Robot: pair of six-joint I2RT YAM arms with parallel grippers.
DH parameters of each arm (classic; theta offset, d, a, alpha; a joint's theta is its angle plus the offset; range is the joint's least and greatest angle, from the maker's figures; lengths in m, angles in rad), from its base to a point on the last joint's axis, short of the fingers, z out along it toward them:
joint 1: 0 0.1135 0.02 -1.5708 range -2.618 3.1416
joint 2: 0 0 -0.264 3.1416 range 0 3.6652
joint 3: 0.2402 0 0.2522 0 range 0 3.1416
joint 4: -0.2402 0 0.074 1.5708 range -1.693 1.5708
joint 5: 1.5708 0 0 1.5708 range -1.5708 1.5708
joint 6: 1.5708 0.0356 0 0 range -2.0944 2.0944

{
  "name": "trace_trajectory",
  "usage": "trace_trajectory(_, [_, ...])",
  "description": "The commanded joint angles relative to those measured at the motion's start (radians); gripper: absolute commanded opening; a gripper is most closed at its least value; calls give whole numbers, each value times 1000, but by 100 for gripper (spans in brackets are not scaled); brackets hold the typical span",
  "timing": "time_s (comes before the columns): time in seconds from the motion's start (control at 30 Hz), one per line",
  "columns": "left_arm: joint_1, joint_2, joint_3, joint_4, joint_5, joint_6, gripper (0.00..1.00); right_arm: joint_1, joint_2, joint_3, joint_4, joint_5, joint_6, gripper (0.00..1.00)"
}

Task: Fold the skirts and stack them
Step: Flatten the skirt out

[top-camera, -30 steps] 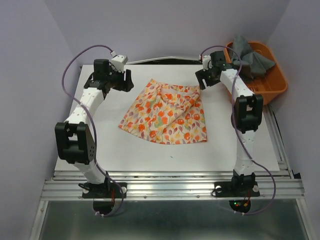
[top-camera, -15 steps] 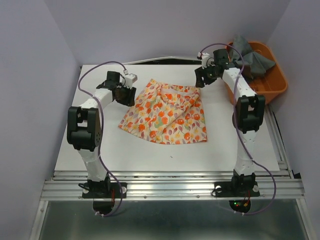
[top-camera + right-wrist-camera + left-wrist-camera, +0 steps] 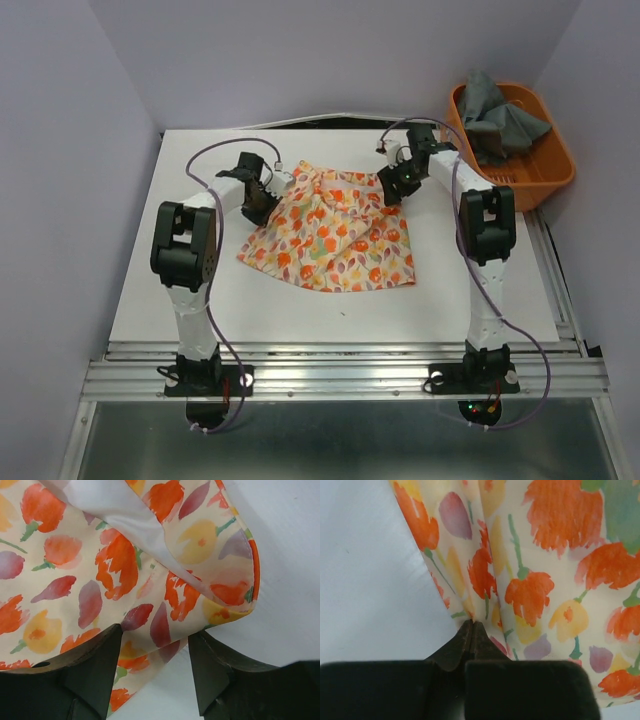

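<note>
Top external view: 1 orange basket (image 3: 548,172) sits at the far right corner of the table (image 3: 215,286). It holds the dark grey skirt (image 3: 497,115), bunched inside and partly heaped above the rim. The printed skirt (image 3: 335,235) lies spread on the middle of the table, well apart from the basket. The left gripper (image 3: 258,200) is at its far left edge and the right gripper (image 3: 393,185) at its far right corner.

Left wrist view: the 2 fingers (image 3: 455,647) are pressed together, pinching a fold at the printed skirt's edge, with bare table to the left.

Right wrist view: the 2 fingers (image 3: 92,665) stand apart, straddling the printed skirt's hemmed corner, which lies folded over between them, unclamped.
</note>
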Motion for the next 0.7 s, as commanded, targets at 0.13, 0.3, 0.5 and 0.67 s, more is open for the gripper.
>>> trace_trajectory(0.13, [-6, -287, -289, -204, 8, 207, 0, 21, -125, -194, -85, -33, -155, 51])
trace_trajectory(0.3, [-6, -459, -385, -238, 22, 310, 13, 21, -289, -365, -100, -84, -183, 56])
trace_trajectory(0.5, [4, -521, -182, -178, 81, 338, 52, 21, -429, -330, -55, -135, -65, 72])
trace_trajectory(0.67, [4, -375, 149, -210, 202, 368, 52, 21, -385, -150, -57, -107, -28, 71])
